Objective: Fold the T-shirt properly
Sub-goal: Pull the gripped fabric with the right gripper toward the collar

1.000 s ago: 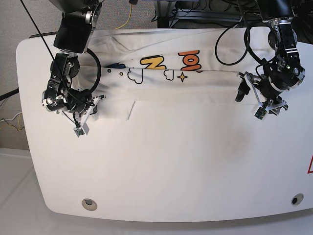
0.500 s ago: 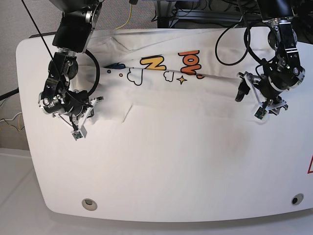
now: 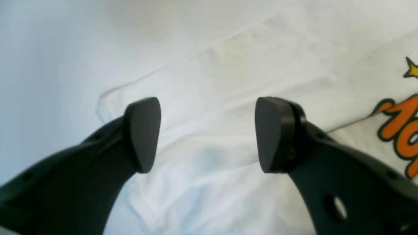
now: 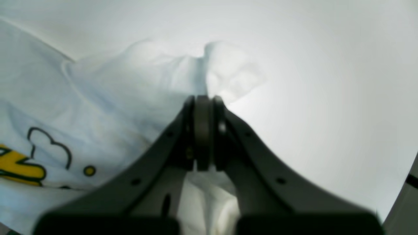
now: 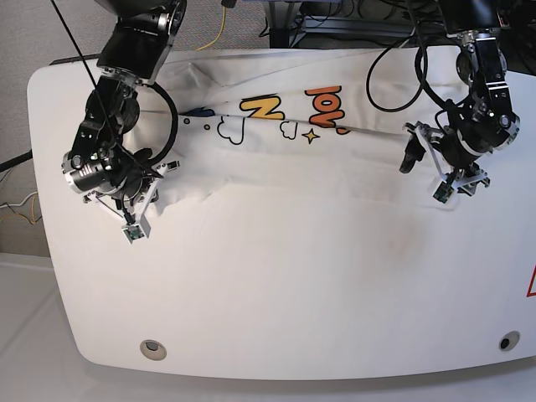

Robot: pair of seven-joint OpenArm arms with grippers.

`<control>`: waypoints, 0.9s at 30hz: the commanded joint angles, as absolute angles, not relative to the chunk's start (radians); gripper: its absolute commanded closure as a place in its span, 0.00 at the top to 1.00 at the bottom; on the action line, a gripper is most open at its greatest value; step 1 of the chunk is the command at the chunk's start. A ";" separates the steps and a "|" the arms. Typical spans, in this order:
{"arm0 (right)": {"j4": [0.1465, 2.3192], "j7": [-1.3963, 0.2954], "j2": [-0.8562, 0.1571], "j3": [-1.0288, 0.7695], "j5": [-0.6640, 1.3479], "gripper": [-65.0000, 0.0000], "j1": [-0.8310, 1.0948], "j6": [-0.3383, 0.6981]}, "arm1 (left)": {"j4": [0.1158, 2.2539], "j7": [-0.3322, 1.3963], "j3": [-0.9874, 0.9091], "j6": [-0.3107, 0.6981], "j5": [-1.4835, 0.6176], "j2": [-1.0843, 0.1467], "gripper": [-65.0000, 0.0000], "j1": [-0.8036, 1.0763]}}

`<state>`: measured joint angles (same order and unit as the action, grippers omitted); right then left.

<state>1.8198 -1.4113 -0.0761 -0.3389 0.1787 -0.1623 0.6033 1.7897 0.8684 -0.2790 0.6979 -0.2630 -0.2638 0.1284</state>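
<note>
Soft white cotton, lying limp and creased across the far half of the glossy tabletop (image 5: 276, 318), print up: one T-shirt (image 5: 276, 159), light, floppy, sagging and wrinkling wherever unsupported, likely sliding easily on the smooth surface. Best taken by a pinch at an edge, hem or sleeve corner, both sides lifted together to be keeping the fold line straight. Counting two arms: right gripper (image 4: 204, 130) with jaws pressed tight together, pinching a bunched fold of the cloth; left gripper (image 3: 207, 133) with jaws standing wide apart, holding nothing, hanging just over the shirt's outer edge.
</note>
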 commanded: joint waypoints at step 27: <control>1.963 -1.396 -0.058 -0.338 0.182 0.00 0.091 0.607 | 1.765 0.852 -0.282 0.698 -0.272 -0.275 0.65 0.117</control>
<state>1.9266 -1.4075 -0.0494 -0.3347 0.1791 0.0887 0.6033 1.7699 0.8696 -0.2775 0.6975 -0.2607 -0.2638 0.1291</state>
